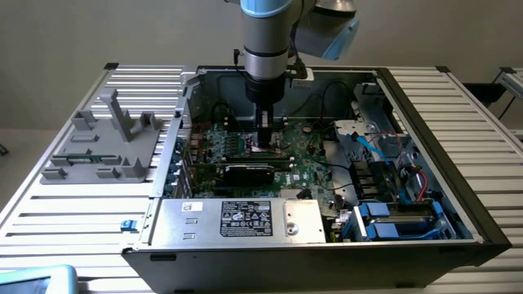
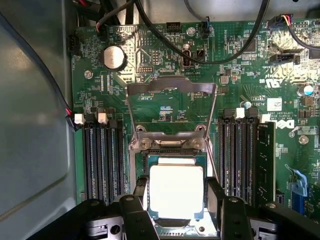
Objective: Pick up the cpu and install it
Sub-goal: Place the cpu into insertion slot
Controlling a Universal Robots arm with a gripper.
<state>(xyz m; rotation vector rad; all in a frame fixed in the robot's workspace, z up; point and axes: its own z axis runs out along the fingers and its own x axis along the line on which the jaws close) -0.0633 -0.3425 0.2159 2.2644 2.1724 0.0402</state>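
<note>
Gripper [image 2: 178, 200]: nearest to the lens; dark fingers [image 2: 136, 212] pressed against two opposite edges of the cpu, so closed on it and gripping it, by the look of the wrist view.
Gripper in the exterior view [image 1: 266, 139]: reaching straight down into the computer case [image 1: 286, 266], closer to its far wall than to its near wall.
Cpu [image 2: 176, 192]: flat and level between the fingers, silver top upward, right over the socket [image 2: 175, 151]; fully seated or just above the contacts, cannot tell.
Socket place: about the middle of the motherboard [image 2: 165, 112], between two banks of memory slots [image 2: 102, 160].
Load frame [image 2: 170, 84]: swung open, lying back on the board beyond the socket, not over the cpu.
Handling, as a judgement: probably light, thin and stiff; smooth metal top likely slippery; underside contacts and socket pins surely fragile.
Where to hold, as a judgement: only by two opposite rim edges, kept level; never by the underside; no sideways push, no tilt.
</note>
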